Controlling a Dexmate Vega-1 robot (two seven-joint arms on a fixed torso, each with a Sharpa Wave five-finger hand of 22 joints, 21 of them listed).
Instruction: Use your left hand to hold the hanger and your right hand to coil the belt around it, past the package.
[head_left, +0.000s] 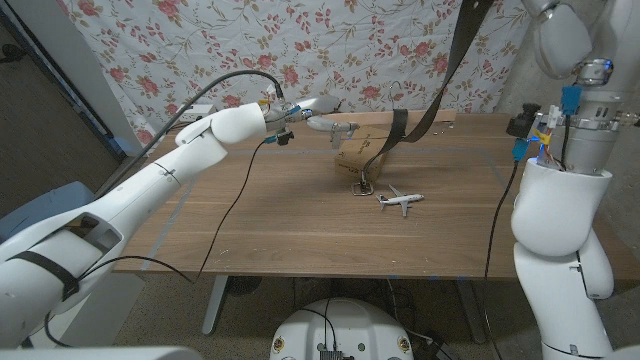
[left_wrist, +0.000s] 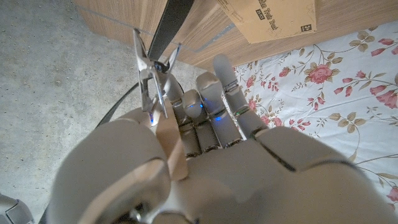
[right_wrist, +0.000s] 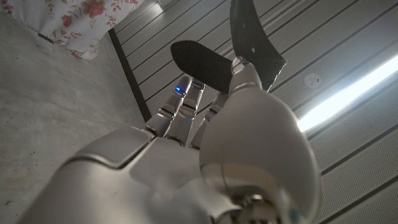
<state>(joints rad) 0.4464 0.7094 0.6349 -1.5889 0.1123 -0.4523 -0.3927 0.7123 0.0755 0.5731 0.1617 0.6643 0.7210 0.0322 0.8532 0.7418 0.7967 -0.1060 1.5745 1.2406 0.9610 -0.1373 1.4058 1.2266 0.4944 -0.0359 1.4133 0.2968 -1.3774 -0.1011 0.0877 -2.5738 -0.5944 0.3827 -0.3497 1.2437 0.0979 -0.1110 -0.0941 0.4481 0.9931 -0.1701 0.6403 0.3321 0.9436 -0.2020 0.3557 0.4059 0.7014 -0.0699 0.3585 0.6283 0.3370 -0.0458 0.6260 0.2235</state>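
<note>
- Left hand, upper centre-left of the head view, reaches in over the far edge of the worktop. Its fingers are clenched on the hanger; the left wrist view shows the hanger's metal clip and pale wooden bar pinched against the palm.
- Hanger sits above the worktop's far centre, extending to the right of the package.
- Package: brown cardboard box, upper centre of the head view, resting on the worktop; printed label visible in the left wrist view.
- Belt: dark strap running from the top right of the head view down diagonally to the package, draped over the hanger's bar, buckle end lying on the worktop just in front.
- Right hand, seen in the right wrist view, is raised toward the ceiling with fingers grasping the dark belt end.
- Small toy airplane lies on the worktop, near the buckle, right of centre.
- Floral cloth hangs behind the worktop.
</note>
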